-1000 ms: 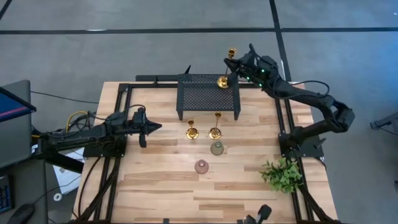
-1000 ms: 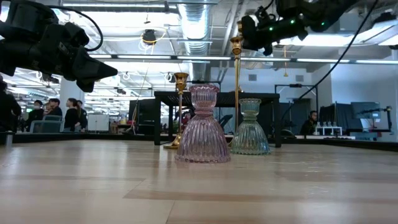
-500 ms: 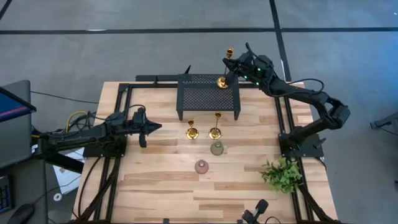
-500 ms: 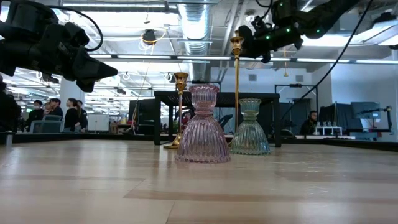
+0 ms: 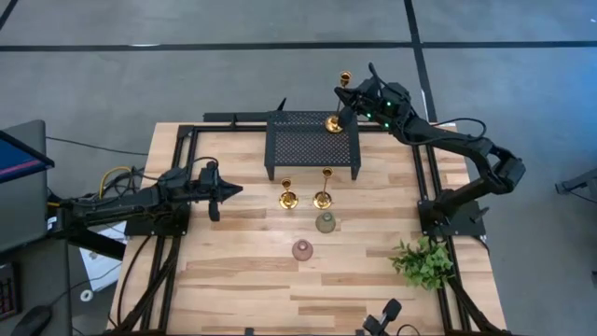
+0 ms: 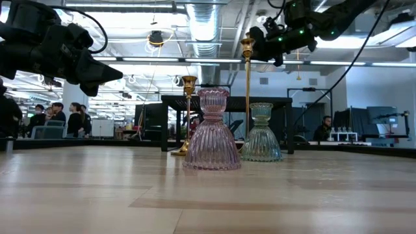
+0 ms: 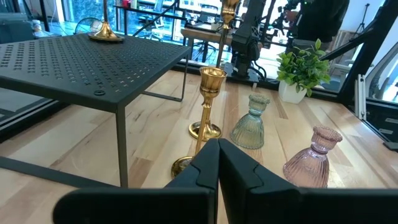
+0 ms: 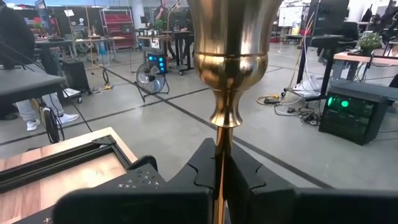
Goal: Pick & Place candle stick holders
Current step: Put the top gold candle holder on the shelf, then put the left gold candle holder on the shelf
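My left gripper (image 5: 227,190) hangs over the left side of the table (image 5: 233,280), its fingers pressed together on nothing; its wrist camera shows the two dark tips meeting edge to edge. Past them I see what the overhead camera flattens: the short gold candlestick (image 7: 208,106) and the thin stem of the middle gold candlestick (image 7: 219,56) standing upright just in front of the black perforated rack (image 7: 81,59), with the grey-green holder (image 7: 250,122) and the pink holder (image 7: 311,157) nearer the front, all apart from one another. From above, those four sit in the table's middle, the pink holder closest to the front edge. The table-level camera lines them up so the pink holder overlaps the short candlestick.

Further right, my right gripper (image 5: 351,101) is clamped on the stem of the tall gold candlestick (image 5: 334,121), whose round base rests on the rack's far right corner. My right wrist camera shows the stem pinched between my fingers (image 8: 199,165), cup above. A leafy potted plant stands at the right front.
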Available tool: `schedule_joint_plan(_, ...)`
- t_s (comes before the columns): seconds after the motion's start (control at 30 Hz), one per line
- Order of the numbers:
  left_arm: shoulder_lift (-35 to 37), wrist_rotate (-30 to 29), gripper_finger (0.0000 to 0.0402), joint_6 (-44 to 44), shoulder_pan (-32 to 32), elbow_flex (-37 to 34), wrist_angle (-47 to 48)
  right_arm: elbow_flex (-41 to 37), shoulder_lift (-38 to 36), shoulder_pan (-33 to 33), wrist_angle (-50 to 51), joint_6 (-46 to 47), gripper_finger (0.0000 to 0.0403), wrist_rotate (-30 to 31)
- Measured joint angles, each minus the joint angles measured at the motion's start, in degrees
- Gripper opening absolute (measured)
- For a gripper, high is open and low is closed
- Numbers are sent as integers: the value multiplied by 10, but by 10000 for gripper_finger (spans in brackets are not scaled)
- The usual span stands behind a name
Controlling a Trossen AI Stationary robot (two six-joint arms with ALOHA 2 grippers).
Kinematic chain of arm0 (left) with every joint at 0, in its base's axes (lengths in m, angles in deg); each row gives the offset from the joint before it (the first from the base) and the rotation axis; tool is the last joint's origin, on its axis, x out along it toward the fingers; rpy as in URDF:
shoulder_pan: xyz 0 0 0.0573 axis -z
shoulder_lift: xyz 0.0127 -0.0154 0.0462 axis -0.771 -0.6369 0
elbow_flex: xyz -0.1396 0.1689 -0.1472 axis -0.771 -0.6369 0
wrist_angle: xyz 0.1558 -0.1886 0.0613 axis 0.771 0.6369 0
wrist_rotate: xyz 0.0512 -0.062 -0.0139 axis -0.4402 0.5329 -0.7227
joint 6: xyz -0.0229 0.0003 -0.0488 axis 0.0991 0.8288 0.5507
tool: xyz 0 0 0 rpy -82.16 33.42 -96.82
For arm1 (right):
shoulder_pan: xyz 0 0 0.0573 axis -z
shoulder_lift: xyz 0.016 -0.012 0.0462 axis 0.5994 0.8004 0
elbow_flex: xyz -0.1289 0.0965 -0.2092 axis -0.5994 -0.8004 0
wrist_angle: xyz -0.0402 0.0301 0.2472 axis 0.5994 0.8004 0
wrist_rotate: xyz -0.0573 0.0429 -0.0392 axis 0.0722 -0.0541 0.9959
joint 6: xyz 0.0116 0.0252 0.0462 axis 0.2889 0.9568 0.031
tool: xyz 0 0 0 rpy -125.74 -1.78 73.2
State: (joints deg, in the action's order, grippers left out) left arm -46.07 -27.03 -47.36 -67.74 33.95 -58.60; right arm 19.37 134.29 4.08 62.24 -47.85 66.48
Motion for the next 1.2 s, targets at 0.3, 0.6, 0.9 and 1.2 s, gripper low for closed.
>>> schedule_joint_plan(0.3, 0, 0, 6, 0, 0, 0, 0, 0, -1, 0, 4, 0, 80, 0)
schedule_joint_plan(0.6, 0, 0, 6, 0, 0, 0, 0, 0, -15, 0, 21, 0, 201, -30)
schedule_joint_plan(0.9, 0, 0, 6, 0, 0, 0, 0, 0, -141, 2, 185, -34, 236, -27)
schedule_joint_plan(1.2, 0, 0, 6, 14, 0, 0, 0, 0, -310, 0, 418, -37, 144, -27)
